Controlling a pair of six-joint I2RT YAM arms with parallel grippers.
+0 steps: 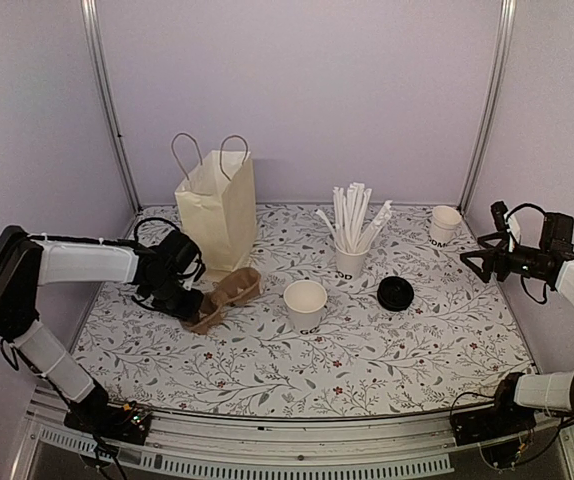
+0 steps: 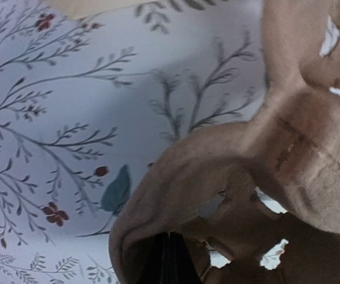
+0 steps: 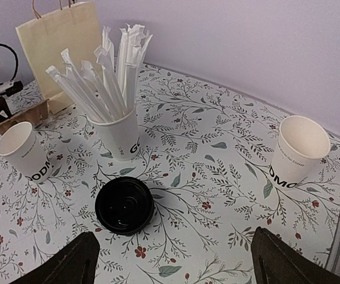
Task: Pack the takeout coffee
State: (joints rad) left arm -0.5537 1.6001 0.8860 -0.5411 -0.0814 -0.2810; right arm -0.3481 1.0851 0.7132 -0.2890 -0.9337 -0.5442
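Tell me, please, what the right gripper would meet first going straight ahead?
Probably the black lid, lying slightly left of centre before the right gripper; otherwise the tablecloth beside it. Depth is unclear.

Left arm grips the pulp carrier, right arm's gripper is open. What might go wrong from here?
The left gripper is shut on an edge of the cup carrier beside the paper bag; moving it may topple the bag. The black lid lies apart from the open white cup, which might get packed unlidded. Reaching the lid, the right gripper may knock the straw cup.
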